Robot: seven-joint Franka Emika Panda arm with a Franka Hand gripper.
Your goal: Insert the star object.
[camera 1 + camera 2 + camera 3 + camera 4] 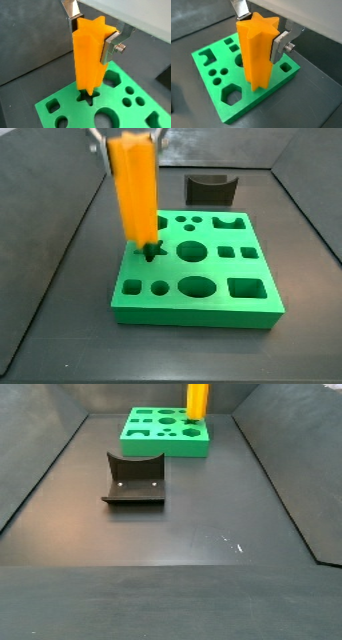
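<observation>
Dark grey flooring (27, 45) fills the background of a wrist view, with the green block (67, 107) lying on it. The gripper (93, 27) is clamped on the star object (90, 55), its silver fingers (111, 47) pressing opposite sides of the upper part of the orange prism. The prism hangs upright between them, and its lower end is still above the star-shaped hole (87, 96) in the block.

From the opposite wrist camera, the gripper (261, 25) grips the star object (258, 55) near its top, one finger (280, 45) flat against a ridged side. The green block (218, 97) lies below, and the prism's lower end is above the block's top face, hiding the hole beneath it.

Seen from a side view, the star object (135, 193) stands nearly upright over the green block (201, 298), its tip above the star hole (151, 252) near the block's edge. The gripper (128, 136) is barely visible at the frame edge above the prism. A dark grey block with a curved notch (211, 190) sits behind the green block, apart from it.

In a side view from farther off, the green block (147, 439) lies at the far end of the floor, the star object (197, 401) held above it; the gripper is out of frame. The dark fixture (135, 479) stands nearer the camera, well apart from the block.
</observation>
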